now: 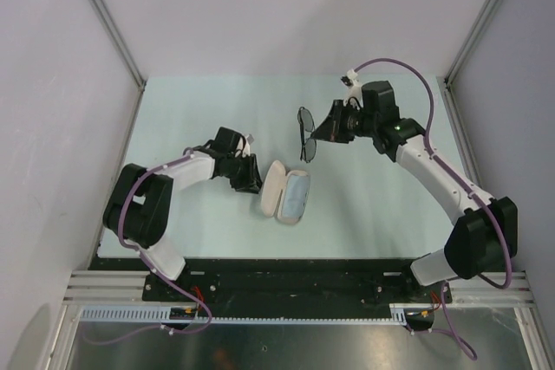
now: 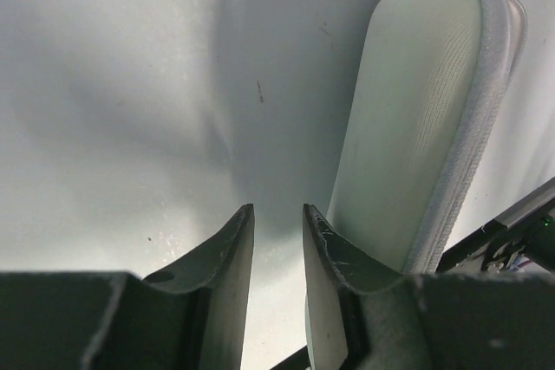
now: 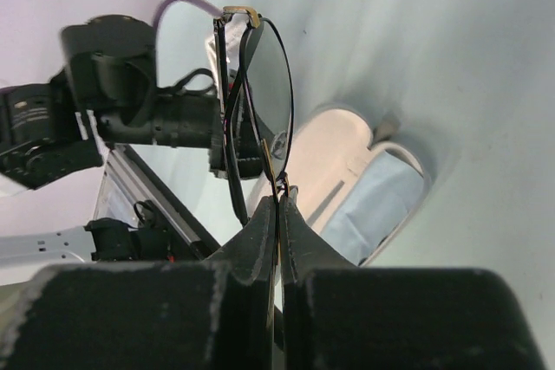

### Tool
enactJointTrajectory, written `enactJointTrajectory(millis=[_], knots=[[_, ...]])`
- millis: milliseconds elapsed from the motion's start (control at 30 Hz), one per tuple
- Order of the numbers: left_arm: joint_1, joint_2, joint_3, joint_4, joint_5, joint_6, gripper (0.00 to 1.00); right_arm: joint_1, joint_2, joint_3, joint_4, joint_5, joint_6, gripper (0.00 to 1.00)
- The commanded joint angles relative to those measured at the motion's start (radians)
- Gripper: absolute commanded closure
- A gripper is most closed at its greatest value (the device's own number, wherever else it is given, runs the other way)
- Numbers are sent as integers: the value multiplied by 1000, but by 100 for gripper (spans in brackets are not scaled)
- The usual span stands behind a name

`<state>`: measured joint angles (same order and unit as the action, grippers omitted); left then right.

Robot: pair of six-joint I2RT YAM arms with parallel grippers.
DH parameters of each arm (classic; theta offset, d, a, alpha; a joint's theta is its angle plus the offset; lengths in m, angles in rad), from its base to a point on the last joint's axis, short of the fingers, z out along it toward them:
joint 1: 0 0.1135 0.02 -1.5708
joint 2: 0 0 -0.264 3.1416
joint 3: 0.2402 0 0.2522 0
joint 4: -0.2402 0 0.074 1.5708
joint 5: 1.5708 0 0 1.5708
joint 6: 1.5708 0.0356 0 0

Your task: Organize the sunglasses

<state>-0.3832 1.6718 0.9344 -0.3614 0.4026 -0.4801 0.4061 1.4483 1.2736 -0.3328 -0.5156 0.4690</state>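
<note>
Between the clenched jaws of the right gripper (image 3: 279,201) sit the sunglasses (image 3: 260,93), pinched at the frame's rim and projecting straight out past the fingertips. Left gripper (image 2: 277,214): jaws parted, nothing between them. The case (image 2: 416,127) lies just outside one finger.

Left arm (image 1: 143,210): base at the near-left edge of the table (image 1: 208,101), elbow folded back, forearm reaching right toward table centre. Left gripper (image 2: 277,214) angled low over the surface, jaws parted by a narrow gap, nothing between them. Right arm (image 1: 447,184): base near-right, extended toward the far-right part of the table, wrist turned left toward centre, clear of the surface. Right gripper (image 3: 279,197): fingers pressed together, pinching the sunglasses (image 3: 260,84) by the thin frame, which sticks out past the fingertips.
</note>
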Motion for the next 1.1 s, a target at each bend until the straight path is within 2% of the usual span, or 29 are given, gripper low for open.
enactJointTrajectory(millis=[0, 233, 433, 800, 1067], knots=[[-22, -47, 6, 6, 36, -25, 66, 19, 20, 3, -74, 48, -16, 100], [-37, -37, 14, 6, 56, -22, 66, 65, 70, -3, -170, 117, 10, 100], [-43, -29, 12, 7, 88, -20, 66, 89, 89, -37, -157, 129, 45, 100], [-56, 17, 18, 13, 156, 3, 68, 66, 61, -174, -83, 58, 115, 100], [-69, 42, 0, 16, 199, 17, 69, 69, 50, -235, -81, 80, 149, 100]])
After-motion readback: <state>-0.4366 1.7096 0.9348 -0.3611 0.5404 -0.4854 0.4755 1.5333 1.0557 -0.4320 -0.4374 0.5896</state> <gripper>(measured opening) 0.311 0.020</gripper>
